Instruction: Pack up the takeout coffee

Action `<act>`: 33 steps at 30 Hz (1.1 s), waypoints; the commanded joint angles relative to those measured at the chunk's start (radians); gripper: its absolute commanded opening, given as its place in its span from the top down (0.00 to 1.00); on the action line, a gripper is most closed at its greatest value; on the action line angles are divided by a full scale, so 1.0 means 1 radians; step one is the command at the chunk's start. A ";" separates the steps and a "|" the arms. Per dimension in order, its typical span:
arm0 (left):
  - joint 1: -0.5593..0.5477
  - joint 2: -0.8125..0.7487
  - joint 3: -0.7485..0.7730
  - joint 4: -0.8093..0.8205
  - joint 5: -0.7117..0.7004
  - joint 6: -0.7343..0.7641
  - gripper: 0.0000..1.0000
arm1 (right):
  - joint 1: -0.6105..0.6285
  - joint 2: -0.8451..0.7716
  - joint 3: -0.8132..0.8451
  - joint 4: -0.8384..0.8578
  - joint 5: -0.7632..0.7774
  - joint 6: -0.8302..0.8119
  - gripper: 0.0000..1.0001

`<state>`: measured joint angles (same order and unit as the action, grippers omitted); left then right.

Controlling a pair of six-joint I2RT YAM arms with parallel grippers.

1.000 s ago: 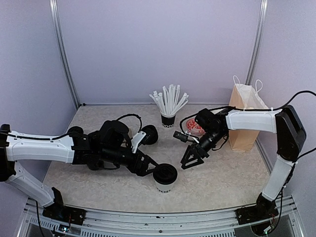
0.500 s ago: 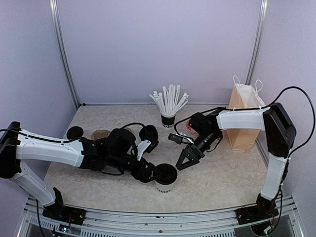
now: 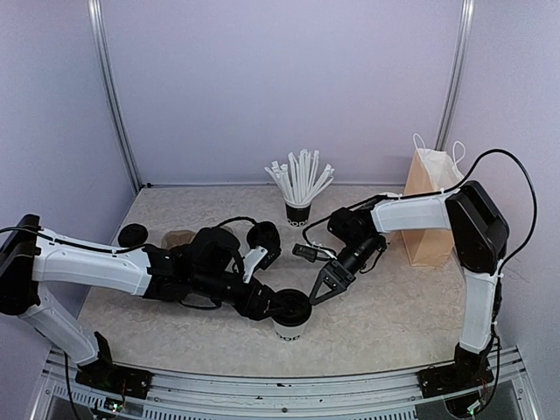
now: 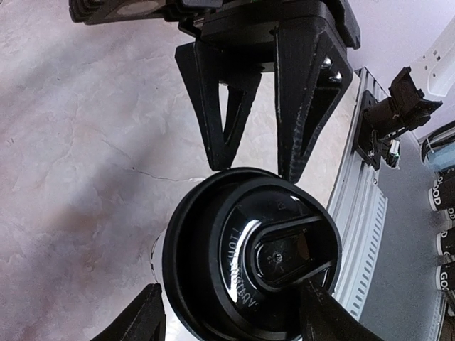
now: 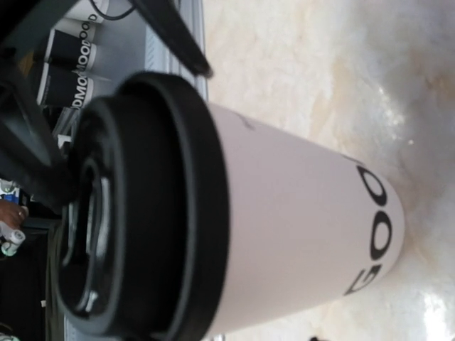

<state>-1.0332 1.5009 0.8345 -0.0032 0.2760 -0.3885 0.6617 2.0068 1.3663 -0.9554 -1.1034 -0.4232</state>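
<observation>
From the left wrist, the lid point(image 4: 238, 273) nearly hides the cup point(image 5: 306, 241).

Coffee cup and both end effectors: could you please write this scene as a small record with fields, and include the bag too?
white paper cup: upright, black lettering near its base
black lid: on the cup
left end effector: one finger on each side of the lid; grip unclear
right end effector: open, tips at the lid's rim
brown paper bag: upright at the right rear, apart from the cup
</observation>
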 commanded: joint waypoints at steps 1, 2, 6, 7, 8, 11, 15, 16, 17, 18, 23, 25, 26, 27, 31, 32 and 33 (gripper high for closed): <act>0.015 0.057 -0.057 -0.091 -0.035 0.043 0.39 | 0.017 0.036 -0.008 0.020 0.068 0.038 0.53; 0.017 0.071 -0.061 -0.085 -0.032 0.047 0.40 | 0.019 0.043 -0.012 0.026 0.086 0.043 0.54; 0.018 0.111 -0.097 -0.058 -0.014 0.057 0.44 | 0.021 0.052 -0.036 0.047 0.142 0.065 0.56; 0.020 0.118 -0.110 -0.049 -0.015 0.059 0.44 | 0.021 0.051 -0.044 0.053 0.157 0.070 0.56; 0.022 0.126 -0.123 -0.042 -0.017 0.061 0.45 | 0.021 0.048 -0.051 0.061 0.168 0.074 0.56; 0.031 0.147 -0.145 -0.025 -0.023 0.060 0.47 | 0.021 0.048 -0.054 0.064 0.177 0.077 0.56; 0.029 0.135 -0.123 -0.017 -0.026 0.067 0.46 | 0.023 0.041 -0.049 0.060 0.173 0.072 0.58; 0.028 0.124 -0.114 -0.017 -0.032 0.069 0.46 | 0.023 0.036 -0.044 0.056 0.168 0.064 0.59; 0.028 0.118 -0.104 -0.019 -0.039 0.074 0.46 | 0.024 0.031 -0.040 0.050 0.160 0.058 0.60; 0.030 0.110 -0.092 -0.024 -0.048 0.081 0.45 | 0.024 0.024 -0.037 0.047 0.148 0.051 0.60; 0.029 0.075 -0.021 -0.033 -0.062 0.128 0.42 | 0.024 -0.028 -0.015 0.018 0.104 0.002 0.55; 0.029 0.070 0.029 -0.047 -0.059 0.153 0.42 | 0.023 -0.050 0.001 -0.001 0.096 -0.023 0.51; 0.029 0.074 0.062 -0.072 -0.058 0.168 0.42 | 0.023 -0.064 0.005 -0.007 0.097 -0.030 0.49; 0.029 0.076 0.089 -0.092 -0.058 0.181 0.41 | 0.024 -0.079 0.010 -0.013 0.100 -0.038 0.48; 0.029 0.076 0.159 -0.154 -0.069 0.234 0.38 | 0.022 -0.130 0.007 -0.020 0.152 -0.047 0.44; 0.030 0.075 0.179 -0.170 -0.072 0.247 0.37 | 0.021 -0.145 0.004 -0.018 0.171 -0.046 0.44; 0.031 0.075 0.189 -0.186 -0.078 0.260 0.36 | 0.020 -0.151 0.001 -0.015 0.190 -0.045 0.43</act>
<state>-1.0054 1.5723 0.9569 -0.0772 0.2409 -0.2138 0.6743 1.9278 1.3502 -0.9638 -0.9981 -0.4412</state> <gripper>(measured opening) 0.624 0.562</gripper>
